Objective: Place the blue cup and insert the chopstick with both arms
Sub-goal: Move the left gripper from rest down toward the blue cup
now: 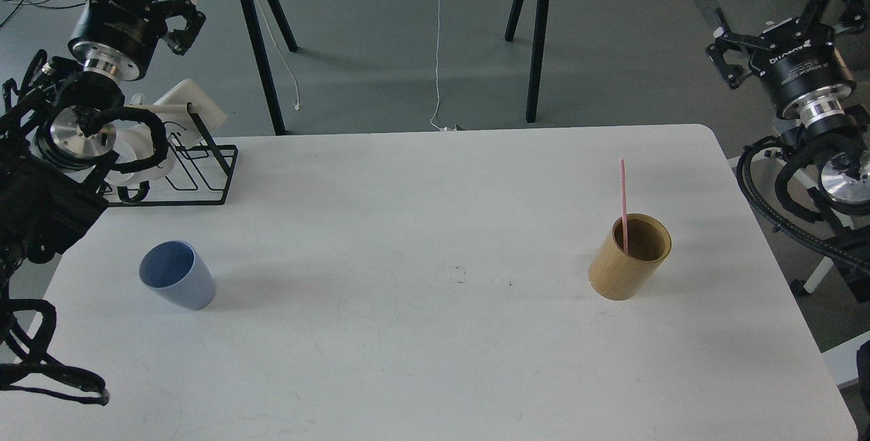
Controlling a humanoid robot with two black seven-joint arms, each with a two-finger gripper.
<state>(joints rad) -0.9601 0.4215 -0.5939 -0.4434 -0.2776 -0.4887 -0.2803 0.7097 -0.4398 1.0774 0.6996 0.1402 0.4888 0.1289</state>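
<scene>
One blue cup [177, 283], one chopstick [622, 204] in one wooden cylinder [630, 257], two grippers [178, 18] [781, 33] spread wide, empty

matt plastic blue cup [177, 283], wood cyl. [629, 257]

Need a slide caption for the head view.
Blue cup empty; chopstick in wooden cylinder; both end effectors raised.

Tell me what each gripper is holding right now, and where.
Nothing: left gripper and right gripper are open, raised clear of the blue cup and chopstick.
</scene>
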